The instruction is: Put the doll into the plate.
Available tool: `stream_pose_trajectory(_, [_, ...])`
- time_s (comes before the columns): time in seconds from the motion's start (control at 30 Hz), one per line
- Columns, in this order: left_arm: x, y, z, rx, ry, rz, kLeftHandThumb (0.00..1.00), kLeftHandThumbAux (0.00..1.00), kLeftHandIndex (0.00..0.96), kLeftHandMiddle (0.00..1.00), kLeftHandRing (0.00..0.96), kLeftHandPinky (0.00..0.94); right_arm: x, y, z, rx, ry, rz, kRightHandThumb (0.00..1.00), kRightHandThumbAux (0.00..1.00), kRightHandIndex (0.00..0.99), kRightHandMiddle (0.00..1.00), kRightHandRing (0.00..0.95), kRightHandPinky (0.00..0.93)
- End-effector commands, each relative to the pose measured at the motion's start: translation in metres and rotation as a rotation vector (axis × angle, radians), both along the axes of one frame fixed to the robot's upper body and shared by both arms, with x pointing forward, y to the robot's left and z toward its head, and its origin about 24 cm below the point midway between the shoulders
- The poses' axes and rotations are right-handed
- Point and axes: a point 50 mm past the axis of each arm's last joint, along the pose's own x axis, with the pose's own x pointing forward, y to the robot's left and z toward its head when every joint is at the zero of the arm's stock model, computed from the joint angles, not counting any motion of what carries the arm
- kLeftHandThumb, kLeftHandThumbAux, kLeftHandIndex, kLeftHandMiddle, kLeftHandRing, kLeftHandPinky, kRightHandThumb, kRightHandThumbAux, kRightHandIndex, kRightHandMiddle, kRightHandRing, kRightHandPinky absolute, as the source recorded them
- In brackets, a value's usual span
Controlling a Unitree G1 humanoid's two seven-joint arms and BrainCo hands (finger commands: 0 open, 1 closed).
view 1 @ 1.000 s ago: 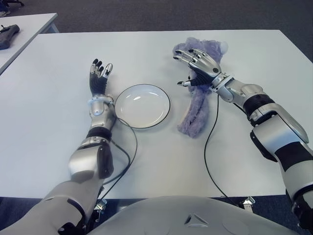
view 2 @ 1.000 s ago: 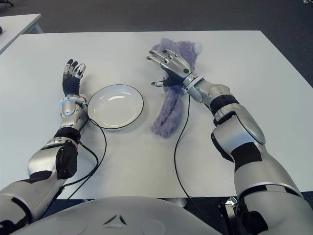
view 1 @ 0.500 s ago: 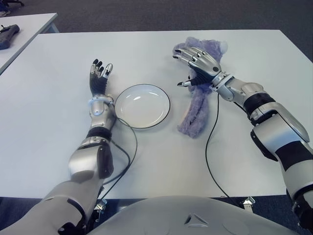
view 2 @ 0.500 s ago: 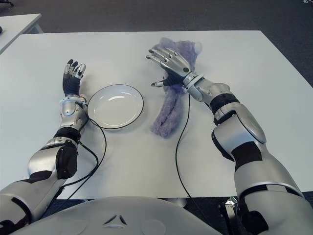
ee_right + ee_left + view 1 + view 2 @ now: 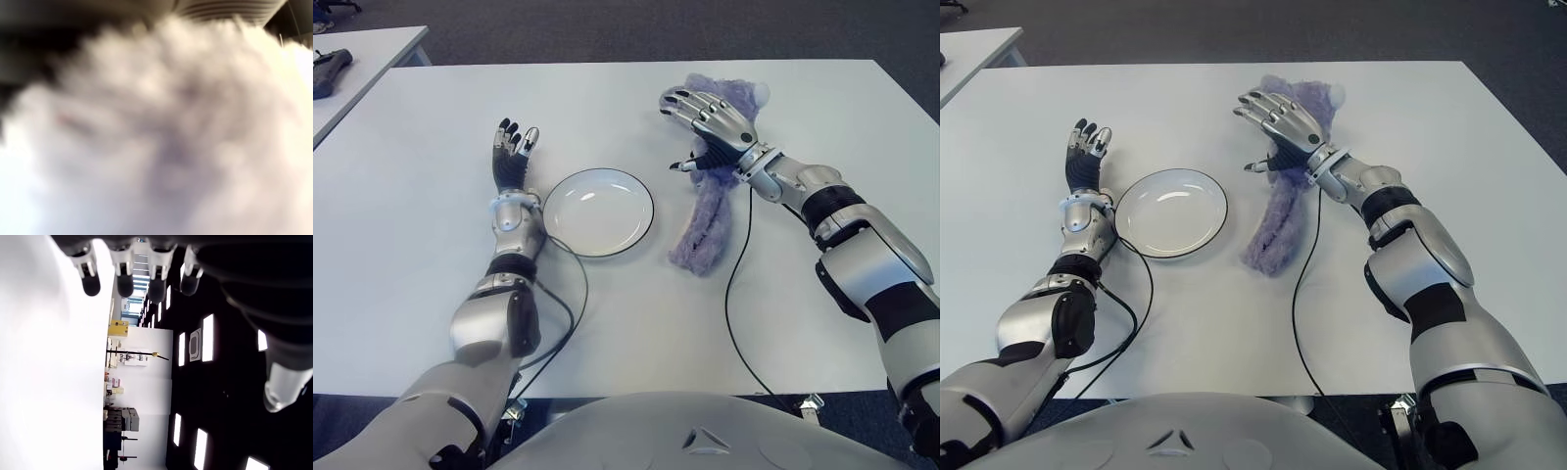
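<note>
A fuzzy purple doll lies stretched out on the white table, just right of the round white plate. My right hand hovers over the doll's far end with its fingers spread, holding nothing. The doll's fur fills the right wrist view from very close. My left hand shows just left of the plate, fingers straight and holding nothing; its fingertips appear spread in the left wrist view.
A black cable runs from my right wrist across the table toward its front edge. Another cable loops by my left forearm. A second table stands at the far left with a dark object on it.
My right hand has stayed in place over the doll's top end, its fingers still spread. The doll, the plate and my left hand have not moved.
</note>
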Motion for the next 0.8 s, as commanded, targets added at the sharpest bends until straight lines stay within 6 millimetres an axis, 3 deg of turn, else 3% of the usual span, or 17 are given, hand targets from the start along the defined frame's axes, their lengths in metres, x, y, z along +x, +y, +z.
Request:
stream_pose_trajectory(0.03, [-0.104, -0.022, -0.121, -0.206, 0.458, 0.074, 0.000, 0.556, 0.028, 0.101, 0.049, 0.000, 0.002, 0.000, 0.007, -0.020, -0.048, 0.004, 0.168, 0.467, 0.062, 0.007, 0.000, 0.025])
stream_pose_trajectory(0.17, [-0.104, -0.021, -0.121, -0.211, 0.453, 0.073, 0.000, 0.556, 0.030, 0.101, 0.048, 0.000, 0.004, 0.003, 0.011, -0.037, -0.049, 0.015, 0.166, 0.468, 0.070, 0.012, 0.000, 0.010])
stream_pose_trajectory(0.37, [-0.105, -0.020, -0.121, -0.209, 0.456, 0.072, 0.000, 0.556, 0.033, 0.103, 0.049, 0.000, 0.008, 0.008, 0.032, -0.112, -0.035, 0.061, 0.139, 0.473, 0.090, 0.036, 0.003, 0.001])
stream_pose_trajectory(0.8, [-0.105, -0.019, -0.121, -0.199, 0.458, 0.068, 0.000, 0.555, 0.038, 0.099, 0.041, 0.000, 0.008, 0.006, 0.038, -0.137, -0.047, 0.078, 0.174, 0.479, 0.078, 0.038, 0.012, 0.017])
